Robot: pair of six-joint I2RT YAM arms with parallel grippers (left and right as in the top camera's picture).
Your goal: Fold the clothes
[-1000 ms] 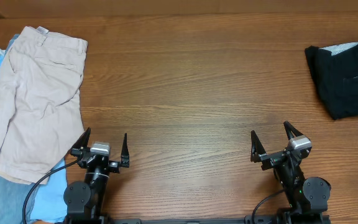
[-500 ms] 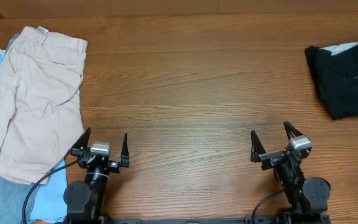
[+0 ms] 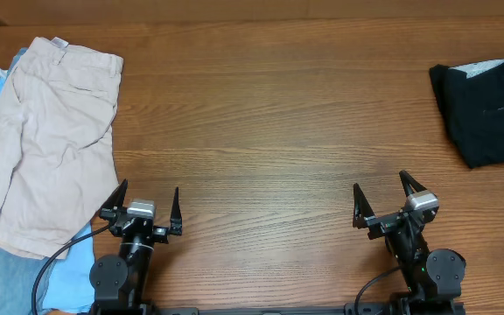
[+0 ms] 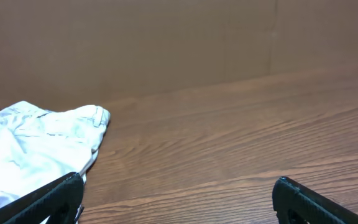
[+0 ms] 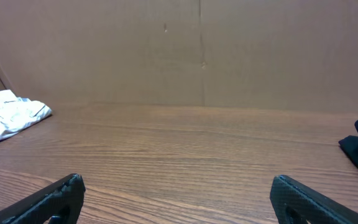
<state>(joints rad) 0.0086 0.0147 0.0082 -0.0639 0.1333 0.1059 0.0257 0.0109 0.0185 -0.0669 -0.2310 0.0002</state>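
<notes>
Both arms are parked at the near edge of the table (image 3: 278,114). The left gripper (image 3: 150,190) is spread wide and nothing is held in it. The right gripper (image 3: 380,182) is likewise fully spread and empty. In both wrist views only bare wood is seen between the fingertips.

The black shorts (image 3: 488,105) lie well ahead of the right gripper and out to its right, at the far right edge of the table, partly cut off by the overhead frame. A strip of pale waistband lining (image 3: 484,66) is shown along their far side. They appear to be bunched or doubled over, though their exact lay cannot be made out from this view. The beige shorts (image 3: 51,140) and the light blue garments (image 3: 68,271) are piled ahead of and beside the left gripper and are not part of the job.

The task is judged to be at its start, and a reach for the black shorts is called for. It is best made by the right arm, with the jaws kept wide until an outer edge of the cloth is straddled. A single layer at the waistband corner should be pinched, not the whole bundle. The shorts should then be drawn toward the space between the grippers, so that both can be used to flatten and fold them.
</notes>
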